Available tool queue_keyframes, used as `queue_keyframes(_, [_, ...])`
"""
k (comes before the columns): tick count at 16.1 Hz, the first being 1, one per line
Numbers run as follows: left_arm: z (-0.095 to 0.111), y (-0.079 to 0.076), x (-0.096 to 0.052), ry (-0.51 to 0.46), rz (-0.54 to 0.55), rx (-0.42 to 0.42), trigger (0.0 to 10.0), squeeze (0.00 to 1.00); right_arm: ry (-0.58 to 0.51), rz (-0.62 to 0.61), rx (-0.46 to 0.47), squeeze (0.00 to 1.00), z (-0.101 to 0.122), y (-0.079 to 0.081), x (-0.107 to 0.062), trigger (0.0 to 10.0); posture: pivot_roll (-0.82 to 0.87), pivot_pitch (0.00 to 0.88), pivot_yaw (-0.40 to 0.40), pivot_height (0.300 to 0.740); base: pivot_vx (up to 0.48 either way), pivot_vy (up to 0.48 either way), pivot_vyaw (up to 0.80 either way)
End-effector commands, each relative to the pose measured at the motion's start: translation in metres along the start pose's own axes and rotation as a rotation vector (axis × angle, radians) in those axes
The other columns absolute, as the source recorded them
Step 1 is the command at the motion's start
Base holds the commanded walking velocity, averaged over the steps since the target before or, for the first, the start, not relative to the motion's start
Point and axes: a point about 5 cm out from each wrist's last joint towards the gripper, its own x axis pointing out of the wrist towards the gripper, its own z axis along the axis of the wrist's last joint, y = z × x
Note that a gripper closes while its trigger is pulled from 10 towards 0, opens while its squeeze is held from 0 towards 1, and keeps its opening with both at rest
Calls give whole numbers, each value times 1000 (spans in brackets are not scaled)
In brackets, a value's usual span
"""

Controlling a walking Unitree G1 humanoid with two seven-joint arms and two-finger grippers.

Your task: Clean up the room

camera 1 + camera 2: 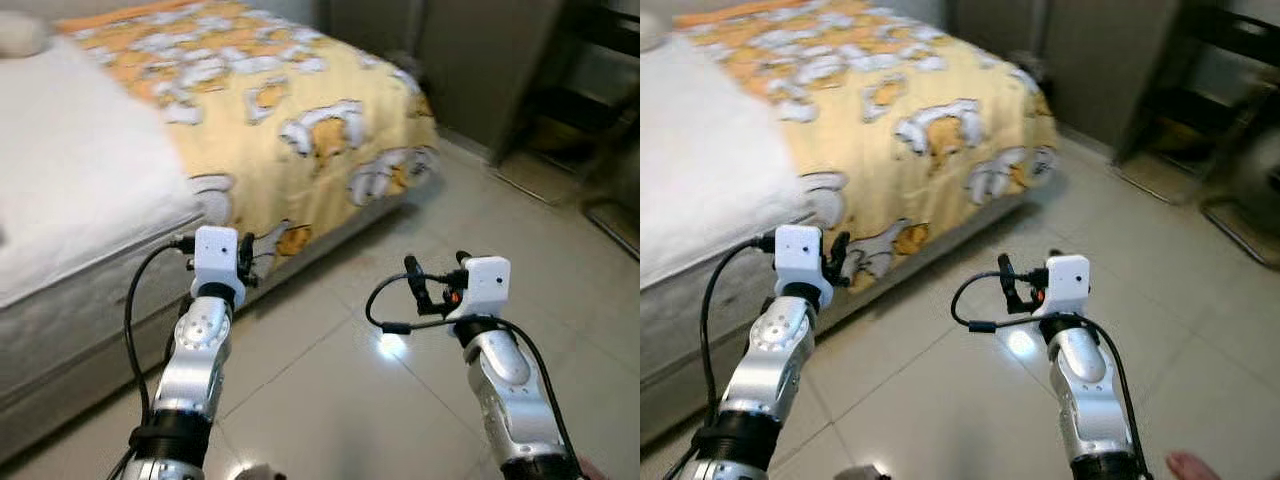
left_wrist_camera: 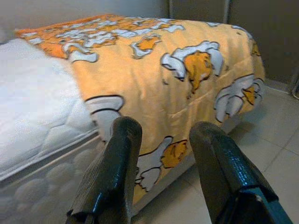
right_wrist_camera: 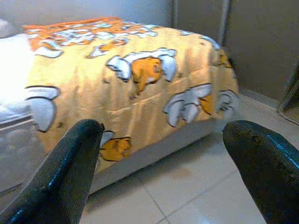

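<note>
A bed stands at my left with a yellow-orange cartoon-cat blanket (image 1: 290, 110) spread over its far half and hanging down the side toward the floor. The near half is bare white mattress (image 1: 70, 170). My left gripper (image 1: 246, 262) is held up close to the bed's edge, open and empty; in the left wrist view its fingers (image 2: 112, 177) frame the hanging blanket (image 2: 187, 93). My right gripper (image 1: 437, 280) hovers over the tiled floor (image 1: 340, 390) farther right, wide open and empty, also facing the blanket (image 3: 140, 88).
A pillow (image 1: 20, 35) lies at the bed's far left corner. A dark cabinet (image 1: 480, 60) stands behind the bed's foot, with a dark folding chair to its right. Part of a person's foot (image 1: 1200, 465) shows at the lower right.
</note>
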Motion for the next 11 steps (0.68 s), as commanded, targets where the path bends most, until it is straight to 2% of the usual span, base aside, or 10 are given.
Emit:
queue_keyframes(1, [2,-3,1,-1,-22,-14,10000,0,13,0,5,0,-2,-2,0,10000,-102,0,31,740,0,0,625])
queue_keyframes(3, [6,0,4,-20,10,-48,10000,0,11,-3,4,0,-1,-3,0,10000,-103,0,33,740,345,-330,622])
queue_keyframes(6, [1,3,8,38,63,-129,10000,0,-19,-52,22,0,3,-7,-1,10000,-111,0,40,740,345,-330,621])
queue_keyframes(8, [-4,3,9,70,79,-145,10000,0,-17,-74,33,0,2,-11,-2,10000,-118,0,42,740,349,-326,619])
queue_keyframes(11, [-2,-2,11,67,66,-137,10000,0,-17,-80,32,0,3,-13,-2,10000,-124,0,44,740,355,-320,621])
